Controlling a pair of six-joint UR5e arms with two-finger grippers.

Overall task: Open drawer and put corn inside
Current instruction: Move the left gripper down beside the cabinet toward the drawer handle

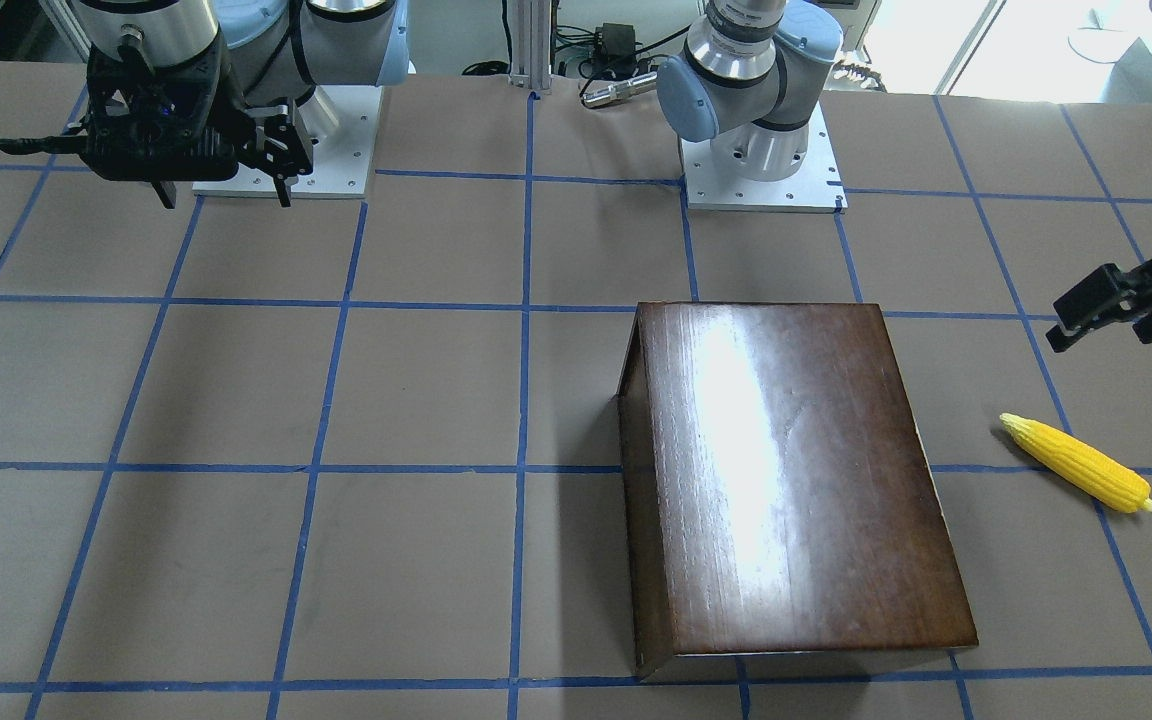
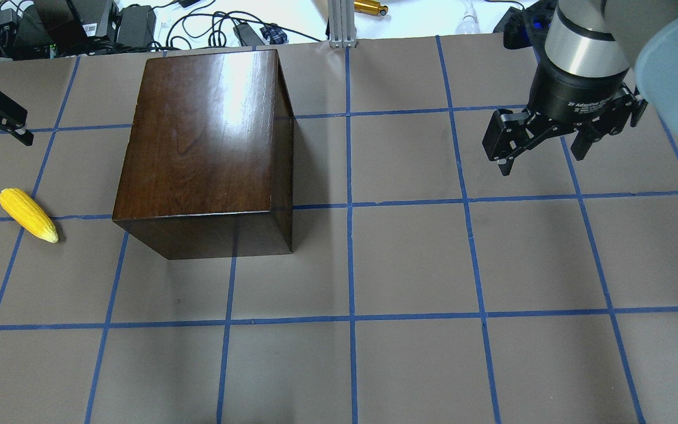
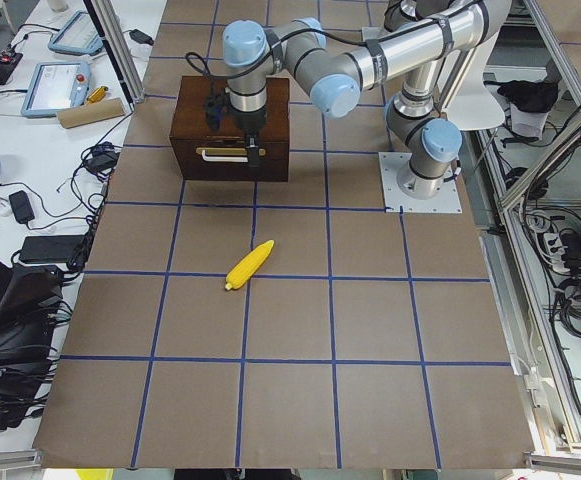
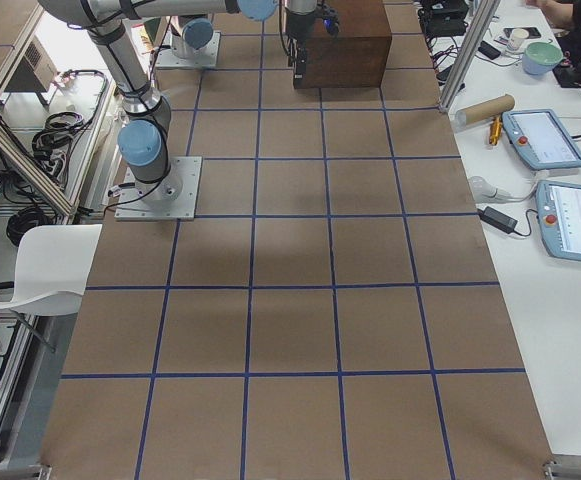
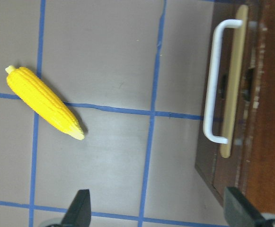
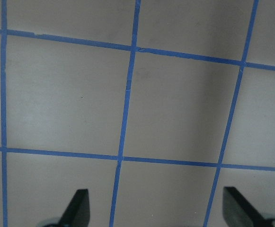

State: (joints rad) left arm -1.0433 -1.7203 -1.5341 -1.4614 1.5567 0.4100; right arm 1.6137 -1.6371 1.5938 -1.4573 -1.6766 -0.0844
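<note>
Yellow corn (image 2: 28,215) lies on the brown surface (image 2: 409,259), left of the dark box (image 2: 203,135), whose drawer (image 5: 234,85) sits closed. The left gripper (image 1: 1104,335) hovers near the corn, fingers apart; the right gripper (image 2: 542,160) hangs far right, fingers likewise spread.

One corn cob (image 2: 27,214) near the left pincer (image 1: 1116,318), one box (image 2: 203,129), one drawer (image 5: 226,52), one handle (image 5: 214,80). Two pincers counting the right pincer (image 2: 542,156).

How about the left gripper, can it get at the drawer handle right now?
Probably yes. The left gripper hovers open and empty beside the white handle, with nothing lying between them. The corn lies off to the other side, clear of that path.
</note>
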